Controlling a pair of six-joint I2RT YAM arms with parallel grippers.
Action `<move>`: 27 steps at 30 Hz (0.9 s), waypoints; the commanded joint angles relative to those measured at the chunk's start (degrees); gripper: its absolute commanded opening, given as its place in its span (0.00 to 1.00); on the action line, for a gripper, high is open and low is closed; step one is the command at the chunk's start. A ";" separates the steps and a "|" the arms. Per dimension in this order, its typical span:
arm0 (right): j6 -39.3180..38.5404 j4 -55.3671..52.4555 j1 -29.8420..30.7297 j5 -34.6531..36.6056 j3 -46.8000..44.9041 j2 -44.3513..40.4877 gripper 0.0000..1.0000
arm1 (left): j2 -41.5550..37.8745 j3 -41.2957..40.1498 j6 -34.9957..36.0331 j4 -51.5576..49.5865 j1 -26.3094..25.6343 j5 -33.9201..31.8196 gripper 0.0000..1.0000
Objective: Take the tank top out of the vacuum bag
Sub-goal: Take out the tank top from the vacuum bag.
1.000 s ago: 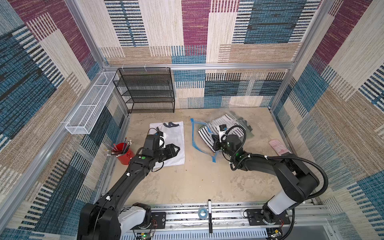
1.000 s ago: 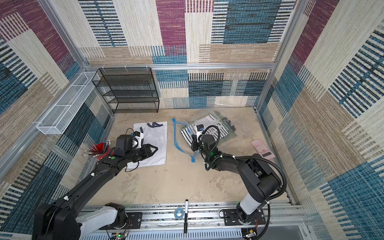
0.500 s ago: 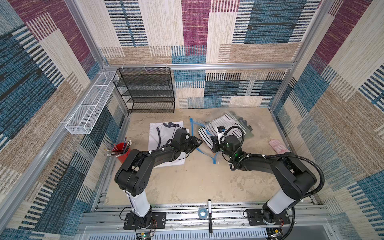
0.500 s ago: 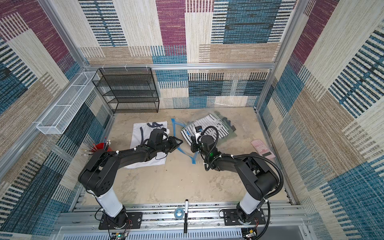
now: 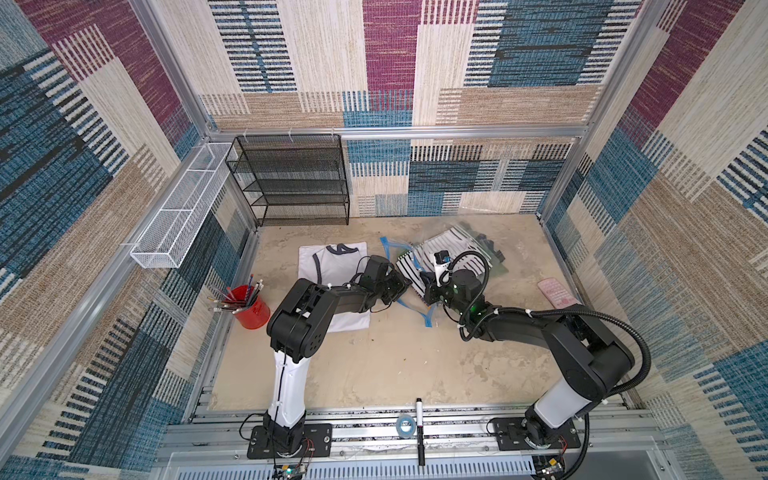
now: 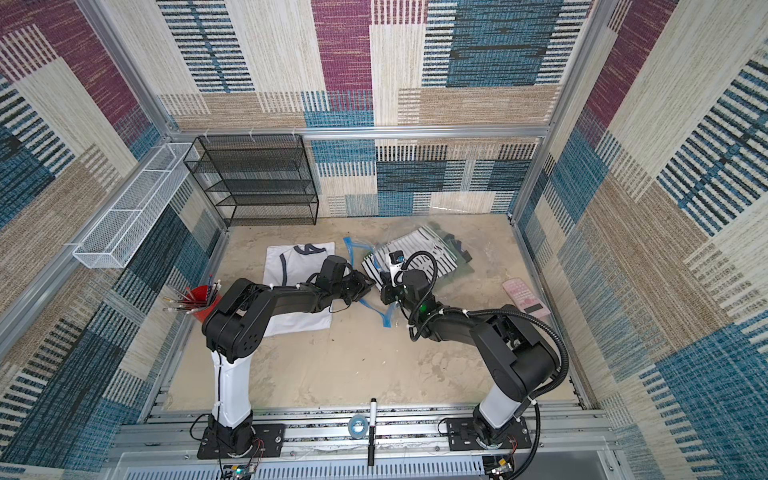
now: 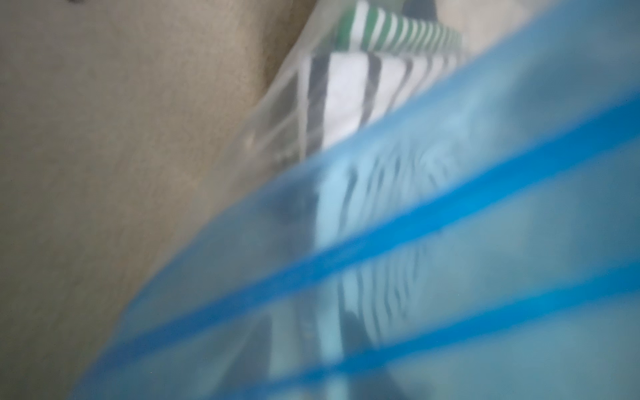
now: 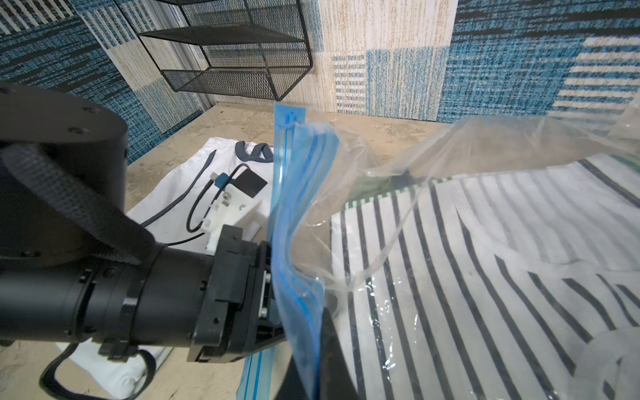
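The vacuum bag lies crinkled at the back of the table, its blue zip strip turned towards the left arm. Inside it are a black-and-white striped garment and a green-striped one. My right gripper is shut on the strip's upper lip, holding the mouth up. My left gripper is pushed against that mouth. Its fingertips are hidden behind the blue strip, which also fills the left wrist view. A white tank top with navy trim lies flat outside the bag, to its left.
A black mesh shelf stands against the back wall and a white wire basket hangs on the left wall. A red cup of pencils is at the left edge, a pink calculator at the right. A marker and tape roll lie on the front rail.
My left arm swung from over the white tank top across to the bag's mouth. The right gripper kept its hold on the strip, barely moving.
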 commanded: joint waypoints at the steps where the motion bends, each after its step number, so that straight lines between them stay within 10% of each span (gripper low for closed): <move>1: 0.38 0.84 -0.04 -0.57 0.60 0.00 0.00 | 1.28 1.55 -1.35 1.20 -0.21 -0.54 0.36; 27: 0.23 -0.69 0.00 -0.47 2.00 1.63 0.00 | -0.90 3.30 2.12 0.86 -1.71 -0.98 0.27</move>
